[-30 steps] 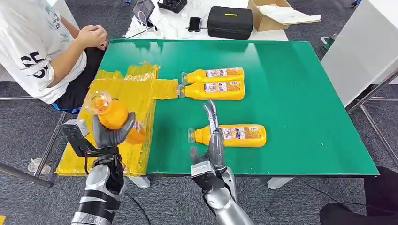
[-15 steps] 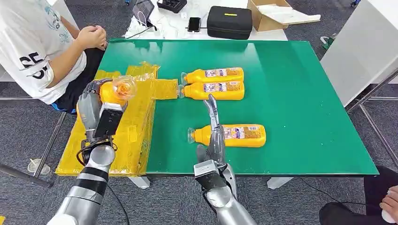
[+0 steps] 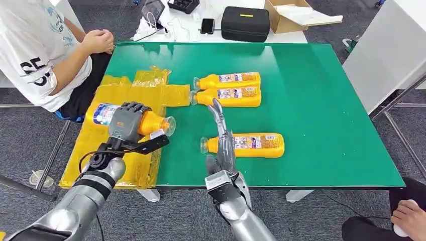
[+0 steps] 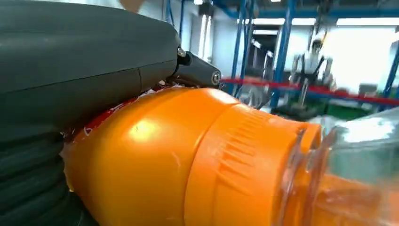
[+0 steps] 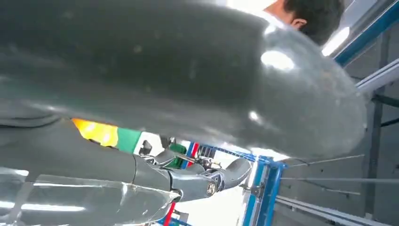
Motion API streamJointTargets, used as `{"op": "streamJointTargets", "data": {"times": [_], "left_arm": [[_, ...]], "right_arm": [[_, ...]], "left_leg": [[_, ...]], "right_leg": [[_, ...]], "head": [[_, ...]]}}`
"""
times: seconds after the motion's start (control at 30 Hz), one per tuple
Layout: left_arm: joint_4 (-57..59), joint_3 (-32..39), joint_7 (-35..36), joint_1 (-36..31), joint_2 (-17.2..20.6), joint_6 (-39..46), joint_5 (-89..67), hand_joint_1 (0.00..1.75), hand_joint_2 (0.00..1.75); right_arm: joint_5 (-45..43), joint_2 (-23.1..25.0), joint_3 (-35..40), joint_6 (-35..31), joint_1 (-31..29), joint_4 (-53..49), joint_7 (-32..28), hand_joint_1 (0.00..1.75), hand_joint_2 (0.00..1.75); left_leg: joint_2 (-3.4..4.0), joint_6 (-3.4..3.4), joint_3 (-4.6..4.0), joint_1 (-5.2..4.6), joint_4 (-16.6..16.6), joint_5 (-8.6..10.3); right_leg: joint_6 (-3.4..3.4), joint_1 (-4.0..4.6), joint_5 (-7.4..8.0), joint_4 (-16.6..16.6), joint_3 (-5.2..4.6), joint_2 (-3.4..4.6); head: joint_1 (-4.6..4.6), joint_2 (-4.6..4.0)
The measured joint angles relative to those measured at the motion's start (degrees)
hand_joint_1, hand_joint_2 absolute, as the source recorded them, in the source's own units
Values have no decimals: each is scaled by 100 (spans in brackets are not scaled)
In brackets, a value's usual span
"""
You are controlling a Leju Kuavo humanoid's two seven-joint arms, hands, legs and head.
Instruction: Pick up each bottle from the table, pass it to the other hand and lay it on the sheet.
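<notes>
The left robot hand (image 3: 126,122) is clamped around an orange bottle (image 3: 131,120) and holds it lying almost flat over the yellow sheet (image 3: 125,90), which covers the edge of the green worktop (image 3: 321,100). The long axis of the bottle runs sideways across the hand: the clear cap (image 3: 169,125) sticks out toward the right robot hand (image 3: 222,150), and the labelled bottom points the other way, toward the seated person (image 3: 40,50). To do this step well, I think the hand should go down slowly until the bottle side touches the sheet along its whole length, then loosen the fingers gently, so the round bottle does not roll off the sheet. The right robot hand is apart, with fingers stretched straight and holding nothing; its fingers point up in front of the neck of another bottle (image 3: 251,144) just beyond it. Two more bottles (image 3: 228,89) lie side by side farther ahead of this hand, caps toward the sheet.
</notes>
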Motion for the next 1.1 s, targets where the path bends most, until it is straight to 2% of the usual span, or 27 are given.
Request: {"op": "streamJointTargets", "data": {"times": [0.17,0.67,0.7,0.73,0.87,0.9,0.93,0.97,1.1], "left_arm": [[265,-90,2,-81,77,-90,-7,175,175],[702,-190,105,-71,186,-1253,92,175,175],[720,-190,105,-69,186,-1388,122,169,175],[726,-190,105,-72,186,-1465,127,80,175],[757,-179,98,-87,188,-1770,218,80,175],[759,-179,98,-93,188,-1799,223,16,175],[759,-179,96,-97,190,-1812,227,0,175],[761,-179,96,-98,192,-1825,227,0,175],[774,-175,92,-97,195,-1970,258,0,175]], "right_arm": [[-4,-11,37,24,-29,2,0,0,0],[-57,-9,61,252,-56,162,0,0,0],[-48,-7,61,282,-62,188,0,0,0],[-35,-2,63,302,-67,216,0,0,0],[4,35,63,391,-85,345,0,0,0],[4,39,63,400,-85,369,0,0,0],[7,41,63,402,-86,389,0,0,0],[9,41,63,404,-88,404,0,0,175],[18,44,63,429,-92,463,0,0,175]], "left_leg": [[-2,0,-4,0,0,0],[-3,0,-5,0,0,0],[-3,0,-5,0,0,0],[-3,0,-5,0,0,0],[-3,-1,-3,0,-1,-1],[-3,0,-2,0,-1,0],[-4,0,-1,0,-1,0],[-4,0,0,0,-1,0],[-3,0,1,0,-1,0]], "right_leg": [[0,0,-1,0,0,-1],[0,0,-1,0,1,-1],[0,0,-1,0,1,-1],[0,0,-1,0,1,-2],[0,0,-1,0,2,-2],[0,0,-1,0,4,-2],[0,0,-1,0,5,-2],[0,0,-1,0,6,-2],[0,0,-1,0,8,-2]], "head": [[0,0],[2,0],[0,0],[0,0],[0,0],[0,0],[0,0],[2,0],[0,0]]}}
